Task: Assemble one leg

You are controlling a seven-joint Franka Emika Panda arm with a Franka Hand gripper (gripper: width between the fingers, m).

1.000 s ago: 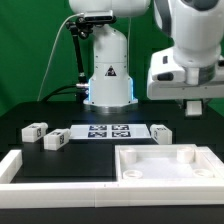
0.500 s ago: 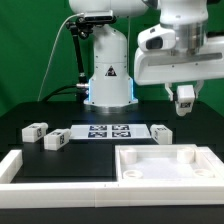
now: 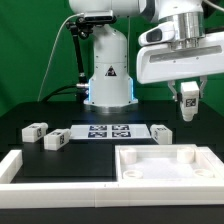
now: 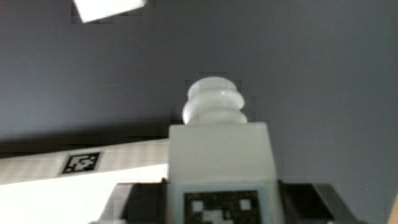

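Note:
My gripper (image 3: 187, 103) hangs high on the exterior view's right, above the table, shut on a white leg (image 3: 188, 101) with a black-and-white tag. In the wrist view the leg (image 4: 221, 140) stands straight out between the dark fingers (image 4: 146, 205), its rounded tip pointing away, its tag near the jaws. The white tray-like tabletop (image 3: 170, 163) lies below at the front right. Three more legs rest on the black table: two on the left (image 3: 35, 130) (image 3: 56, 139) and one beside the marker board (image 3: 160, 132).
The marker board (image 3: 106, 132) lies at the table's middle; a white strip with a tag shows in the wrist view (image 4: 80, 160). A white frame rail (image 3: 60, 178) runs along the front left. The robot base (image 3: 108, 75) stands behind.
The gripper has risen a little on the right with the leg in it, and shifted slightly to the exterior view's left. The held leg now hangs in plain sight.

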